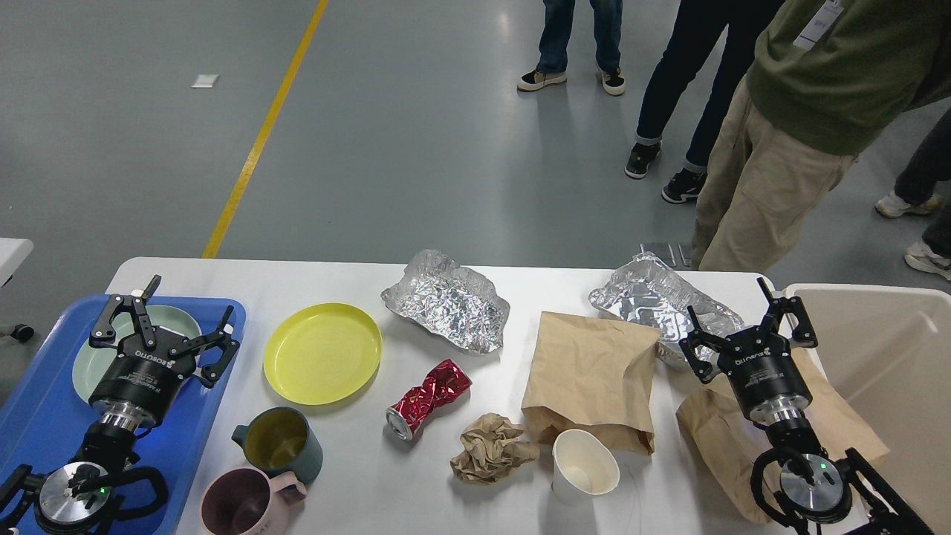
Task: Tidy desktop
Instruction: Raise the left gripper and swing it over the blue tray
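Observation:
The white desktop (223, 279) carries a yellow plate (322, 353), a teal mug (278, 442), a pink mug (241, 505), a crushed red can (429, 397), a crumpled brown paper ball (490, 448), a white paper cup (585, 464), two foil containers (446, 299) (657, 297) and two brown paper bags (591, 379) (713, 438). My left gripper (182, 319) is open over the blue tray (44, 416), above a pale green plate (89, 360). My right gripper (743, 316) is open above the right bag and foil, holding nothing.
A beige bin (884, 349) stands off the table's right end. Several people (773, 141) stand on the grey floor just beyond the far edge. A yellow floor line (260, 141) runs away at the left.

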`<action>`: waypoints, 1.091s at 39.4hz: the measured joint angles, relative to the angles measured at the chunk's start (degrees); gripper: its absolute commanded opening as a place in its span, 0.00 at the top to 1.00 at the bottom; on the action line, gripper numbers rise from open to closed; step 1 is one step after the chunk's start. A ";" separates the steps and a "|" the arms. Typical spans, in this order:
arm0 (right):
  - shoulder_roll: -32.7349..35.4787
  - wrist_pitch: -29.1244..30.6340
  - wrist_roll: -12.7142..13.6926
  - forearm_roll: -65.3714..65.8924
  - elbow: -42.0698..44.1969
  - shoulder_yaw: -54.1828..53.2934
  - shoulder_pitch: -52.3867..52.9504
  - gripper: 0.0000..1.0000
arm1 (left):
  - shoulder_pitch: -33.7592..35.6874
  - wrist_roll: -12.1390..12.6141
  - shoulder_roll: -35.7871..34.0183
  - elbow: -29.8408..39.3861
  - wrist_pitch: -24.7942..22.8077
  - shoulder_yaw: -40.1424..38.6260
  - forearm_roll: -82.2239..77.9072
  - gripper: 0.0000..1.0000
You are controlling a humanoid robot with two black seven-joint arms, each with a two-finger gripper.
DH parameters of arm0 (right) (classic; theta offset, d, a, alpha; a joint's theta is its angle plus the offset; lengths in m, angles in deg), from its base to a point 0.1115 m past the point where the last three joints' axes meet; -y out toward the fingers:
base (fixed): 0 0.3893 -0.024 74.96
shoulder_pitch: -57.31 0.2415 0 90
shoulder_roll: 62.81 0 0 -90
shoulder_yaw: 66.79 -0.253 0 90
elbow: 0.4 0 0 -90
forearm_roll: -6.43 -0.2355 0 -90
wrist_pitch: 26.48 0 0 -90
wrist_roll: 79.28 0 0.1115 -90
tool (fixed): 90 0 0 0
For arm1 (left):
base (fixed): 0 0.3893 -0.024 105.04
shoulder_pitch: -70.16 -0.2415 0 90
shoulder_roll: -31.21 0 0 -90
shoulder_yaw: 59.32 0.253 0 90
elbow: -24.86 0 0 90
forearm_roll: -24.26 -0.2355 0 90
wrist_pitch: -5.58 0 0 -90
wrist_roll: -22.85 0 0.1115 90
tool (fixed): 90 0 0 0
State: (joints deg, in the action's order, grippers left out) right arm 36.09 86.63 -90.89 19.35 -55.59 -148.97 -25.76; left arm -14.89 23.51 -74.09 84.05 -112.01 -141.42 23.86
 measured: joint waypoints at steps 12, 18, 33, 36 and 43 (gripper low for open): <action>0.03 0.00 0.00 0.00 0.00 0.00 0.02 0.00 | 0.63 0.36 0.13 -1.12 -0.88 0.06 -0.04 0.03; 0.00 0.00 0.00 0.00 0.00 0.00 0.02 0.00 | 0.78 0.48 0.02 -1.34 -0.72 0.09 -0.04 0.03; 0.04 0.00 0.00 -0.01 0.00 0.00 0.01 0.00 | 28.60 -1.05 -30.50 -2.65 -1.55 50.30 0.78 0.03; 0.04 0.00 0.00 -0.01 0.00 0.00 0.01 0.00 | 39.41 -1.22 -32.91 -2.79 -2.43 64.32 0.67 0.03; 0.07 0.00 0.00 0.00 0.00 0.00 0.01 0.00 | 65.08 -1.59 -35.06 -2.88 -3.72 94.94 0.62 0.03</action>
State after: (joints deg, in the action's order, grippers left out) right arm 36.15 86.64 -90.89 19.35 -55.60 -148.97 -25.75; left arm 50.19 21.92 -109.15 81.17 -115.73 -46.48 24.48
